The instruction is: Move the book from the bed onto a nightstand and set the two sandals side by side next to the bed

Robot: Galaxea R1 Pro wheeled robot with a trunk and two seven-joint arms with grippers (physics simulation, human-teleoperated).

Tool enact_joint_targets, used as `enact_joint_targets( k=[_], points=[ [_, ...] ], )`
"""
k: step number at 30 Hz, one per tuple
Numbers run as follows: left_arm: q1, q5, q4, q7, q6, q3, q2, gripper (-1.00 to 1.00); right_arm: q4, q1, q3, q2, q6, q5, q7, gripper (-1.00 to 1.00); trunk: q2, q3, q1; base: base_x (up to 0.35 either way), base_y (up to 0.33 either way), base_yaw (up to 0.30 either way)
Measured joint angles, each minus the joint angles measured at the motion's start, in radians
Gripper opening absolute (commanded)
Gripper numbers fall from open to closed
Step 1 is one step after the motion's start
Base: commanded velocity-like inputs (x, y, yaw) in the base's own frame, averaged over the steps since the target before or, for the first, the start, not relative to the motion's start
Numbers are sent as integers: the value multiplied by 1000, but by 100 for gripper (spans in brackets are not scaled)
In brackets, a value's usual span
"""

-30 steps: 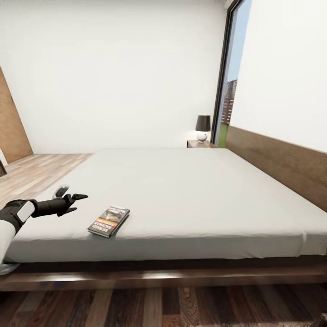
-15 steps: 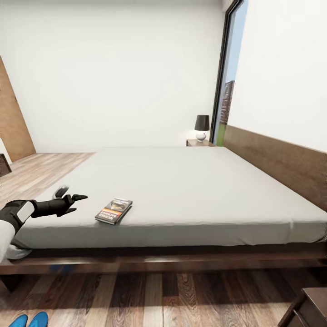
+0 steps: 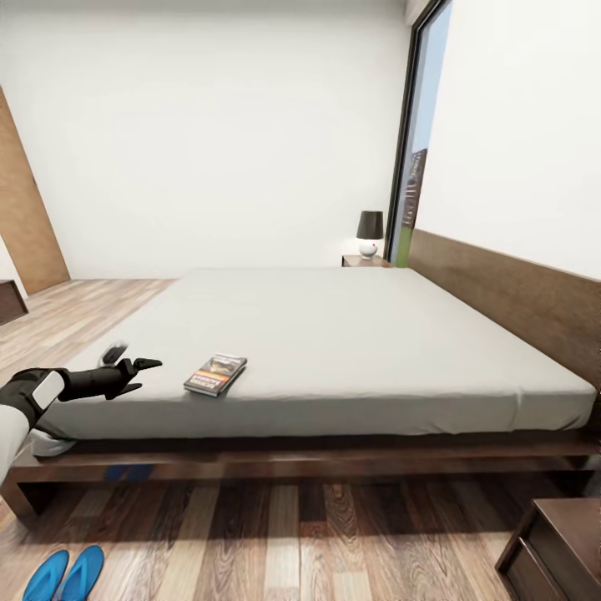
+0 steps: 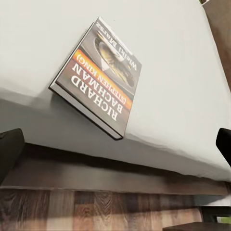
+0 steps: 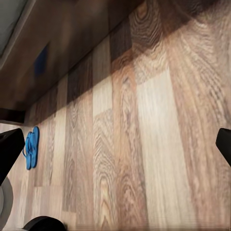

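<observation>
Camera: the whole head view has pulled back since a second ago; more floor shows in front of the bed now, so that is the view shifting, not the furniture.
Book: the paperback (image 3: 215,374) lies flat on the grey mattress near the bed's front edge, close to the left corner, untouched. The left wrist view has it right ahead (image 4: 99,74), cover up, one corner at the mattress edge.
Bed: the platform bed (image 3: 351,351) with its dark frame and headboard on the right.
Left gripper: the left gripper (image 3: 133,370) hangs level beside the book, apart from it, in the same place in the view as before; fingers spread, nothing between them.
Right gripper: dark fingertips (image 5: 10,150) at both edges of the right wrist view, set wide apart, over bare wood-plank floor (image 5: 144,144).
Sandals: the two blue flip-flops (image 3: 65,574) are now mostly in sight, side by side on the floor in front of the bed's left corner; earlier just their tips peeked in.
Nightstands: far nightstand (image 3: 365,260) with its black-shaded lamp (image 3: 370,233) beside the window; a near nightstand (image 3: 555,547) has come into the bottom right corner.
</observation>
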Motion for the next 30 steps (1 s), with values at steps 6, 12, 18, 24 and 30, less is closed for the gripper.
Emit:
enact_joint_targets(
  k=[6,12,18,24,30],
  points=[
    [1,-2,35,-2,-2,0,2,100,0,0,4,-1,3,-4,-7,100,0,0,0,-25,0,0],
    [22,-11,86,-4,-40,-4,3,100,-1,0,6,-1,5,-6,-11,100,0,0,0,-6,0,0],
    [91,-40,111,-60,-181,-7,-3,100,-1,0,7,-1,8,-5,-13,100,0,0,0,-1,0,0],
    [145,-75,124,-164,-256,-10,-4,100,-1,0,6,0,8,-5,-16,100,0,0,0,0,0,0],
    [202,-117,128,-220,-321,-15,-3,100,-1,0,5,0,7,-6,-27,100,0,0,0,0,0,0]
  ],
)
